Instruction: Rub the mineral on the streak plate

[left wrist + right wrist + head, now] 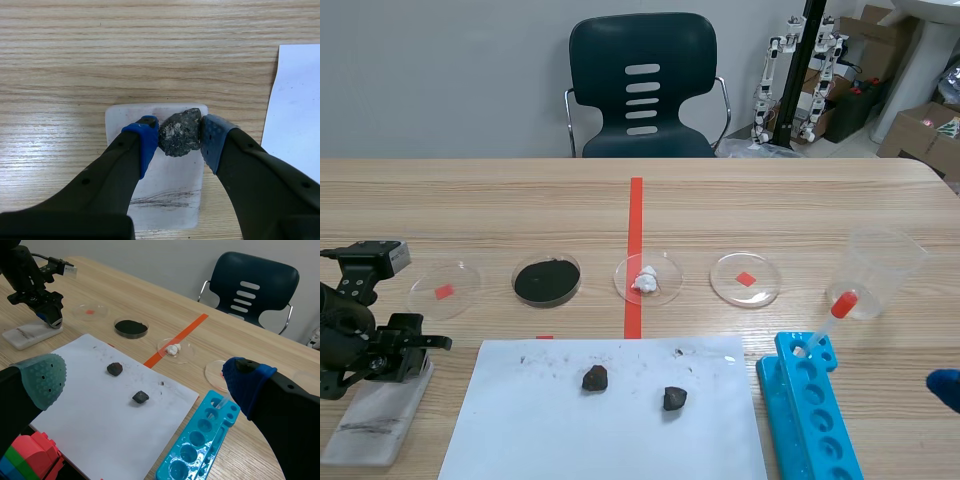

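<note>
In the left wrist view a dark grey mineral point(180, 132) is pinched between the blue pads of my left gripper point(179, 137), right over the white streak plate point(170, 185), which carries dark streak marks near its closer end. The scene view has the left gripper point(405, 345) at the table's left, above the plate point(375, 420). My right gripper point(142, 377) is open and empty, raised over the table's right side; only a blue pad tip point(945, 385) of it is visible in the scene view. From the right wrist view the left gripper point(50, 315) stands over the plate point(30, 334).
Two more dark minerals point(595, 378) point(674, 398) lie on a white paper sheet point(610, 440). Petri dishes point(546, 280) point(648, 277) point(745, 277) point(444, 288) form a row behind it. A blue tube rack point(810, 410), a dropper point(832, 318) and a plastic cup point(880, 272) sit at the right.
</note>
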